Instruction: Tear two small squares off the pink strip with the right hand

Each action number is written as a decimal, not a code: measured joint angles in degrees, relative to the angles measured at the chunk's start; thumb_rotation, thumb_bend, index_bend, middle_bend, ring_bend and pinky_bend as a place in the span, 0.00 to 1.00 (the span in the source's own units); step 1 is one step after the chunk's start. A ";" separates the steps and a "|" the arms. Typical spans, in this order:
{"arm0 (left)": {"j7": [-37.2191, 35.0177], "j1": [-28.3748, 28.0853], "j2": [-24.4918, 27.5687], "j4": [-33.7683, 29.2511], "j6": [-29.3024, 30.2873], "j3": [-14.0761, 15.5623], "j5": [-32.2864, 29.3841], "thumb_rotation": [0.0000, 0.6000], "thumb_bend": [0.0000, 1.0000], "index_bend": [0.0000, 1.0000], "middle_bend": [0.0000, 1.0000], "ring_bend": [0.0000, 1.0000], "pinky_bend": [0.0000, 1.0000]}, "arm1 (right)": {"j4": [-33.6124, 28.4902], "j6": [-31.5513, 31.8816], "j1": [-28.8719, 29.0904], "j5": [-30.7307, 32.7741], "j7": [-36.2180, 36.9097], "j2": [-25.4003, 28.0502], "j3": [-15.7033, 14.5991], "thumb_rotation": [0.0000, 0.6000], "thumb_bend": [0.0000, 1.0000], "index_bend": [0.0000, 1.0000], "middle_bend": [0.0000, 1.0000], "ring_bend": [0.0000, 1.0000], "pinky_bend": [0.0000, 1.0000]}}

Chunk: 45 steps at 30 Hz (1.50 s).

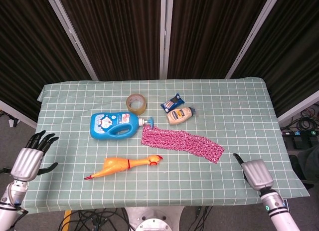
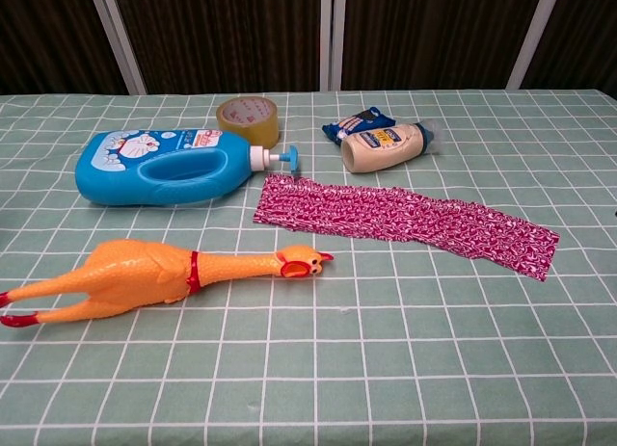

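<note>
The pink strip (image 1: 182,144) lies flat in the middle of the green checked table (image 1: 239,106), running from near the bottle's nozzle down to the right; the chest view shows the pink strip (image 2: 405,222) whole, with nothing touching it. My right hand (image 1: 255,173) hovers over the table's front right part, a short way right of the strip's near end. I see its back, with the index finger sticking out, and it holds nothing. My left hand (image 1: 30,158) hangs off the table's left side, fingers spread and empty. Neither hand shows clearly in the chest view.
A blue detergent bottle (image 1: 115,125) lies left of the strip, its nozzle close to the strip's far end. A tape roll (image 1: 136,104), a blue packet (image 1: 172,102) and a mayonnaise bottle (image 1: 180,115) sit behind it. A rubber chicken (image 1: 124,166) lies in front.
</note>
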 measured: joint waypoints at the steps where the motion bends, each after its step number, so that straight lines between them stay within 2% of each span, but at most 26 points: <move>1: -0.14 0.00 -0.04 0.19 -0.11 -0.01 -0.07 1.00 0.18 0.17 0.12 0.00 0.11 | -0.28 -0.77 0.47 1.22 -1.11 -0.38 0.22 1.00 0.98 0.13 0.91 0.84 0.73; 6: -0.99 -0.06 0.03 0.91 -0.46 -0.06 -0.29 1.00 0.18 0.17 0.12 0.00 0.11 | -1.57 -4.28 3.42 7.98 -6.58 -2.52 1.92 1.00 1.00 0.12 0.92 0.85 0.73; 12: -2.47 -0.24 0.48 1.76 -0.90 0.11 -0.16 1.00 0.18 0.17 0.12 0.00 0.11 | -2.20 -8.42 7.45 14.09 -8.71 -4.26 3.69 1.00 1.00 0.12 0.93 0.85 0.74; 21: -2.58 -0.08 0.98 1.85 -1.08 0.04 -0.54 1.00 0.18 0.17 0.12 0.00 0.11 | -1.56 -11.40 11.27 21.20 -11.36 -5.67 3.42 1.00 1.00 0.12 0.93 0.85 0.74; 34: -2.48 -0.36 1.96 0.46 -1.78 0.25 -0.35 1.00 0.18 0.17 0.12 0.00 0.11 | 0.23 -11.52 13.53 23.47 -10.23 -6.65 1.17 1.00 1.00 0.12 0.93 0.85 0.74; 45: -1.68 -0.51 2.19 -0.65 -2.07 0.25 -0.26 1.00 0.18 0.17 0.12 0.00 0.11 | 0.06 -10.19 13.90 23.26 -10.34 -6.68 -1.33 1.00 1.00 0.17 0.93 0.85 0.74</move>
